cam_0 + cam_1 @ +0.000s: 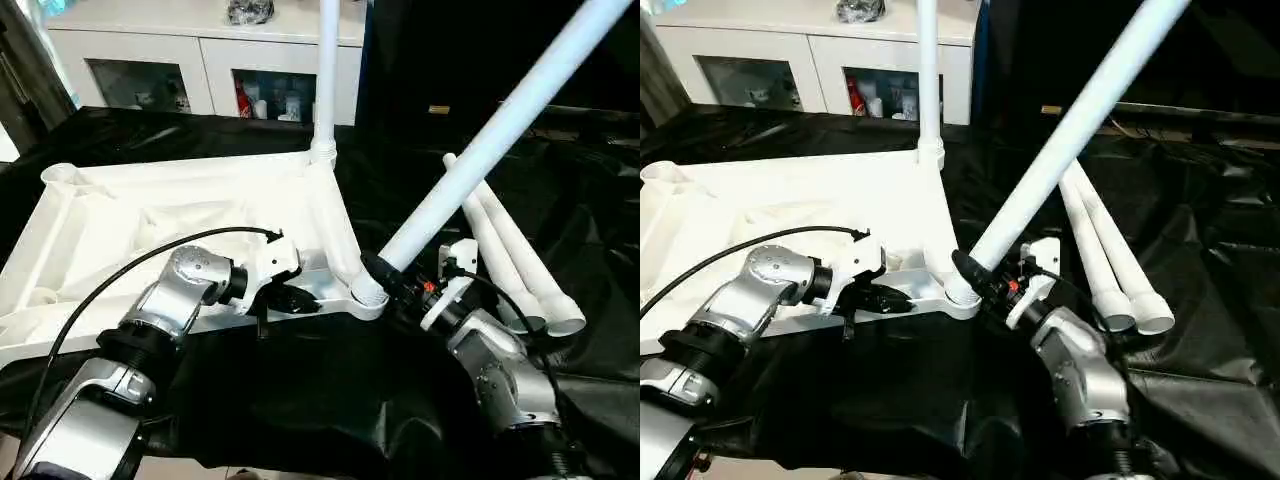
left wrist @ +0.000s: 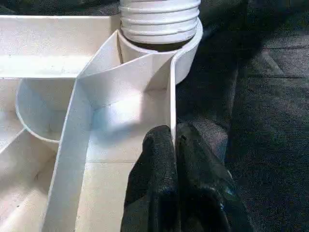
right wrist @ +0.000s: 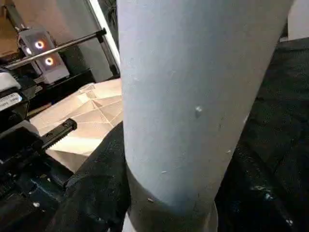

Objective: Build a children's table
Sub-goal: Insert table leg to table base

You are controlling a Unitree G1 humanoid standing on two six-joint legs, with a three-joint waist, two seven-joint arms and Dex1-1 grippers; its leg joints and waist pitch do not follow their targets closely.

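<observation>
Right end effector (image 1: 385, 272): mine, clamped round the base of a tilted leg (image 1: 500, 125) at the tabletop's near right socket (image 1: 368, 297); not yet upright. Left end effector (image 2: 175, 145): fingers pressed together on the near rim of the upturned tabletop (image 1: 150, 215). Far right corner: one leg (image 1: 327, 70) seated, standing. Right, on the black-draped surface (image 1: 300, 390): two spare legs (image 1: 520, 260) lying. I judge assembly under half done.

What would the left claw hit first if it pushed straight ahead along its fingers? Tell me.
Probably the corner socket holding the leaning leg. The left claw, shut on the table top's rim, points along that rim toward it, though depth is hard to judge.
</observation>
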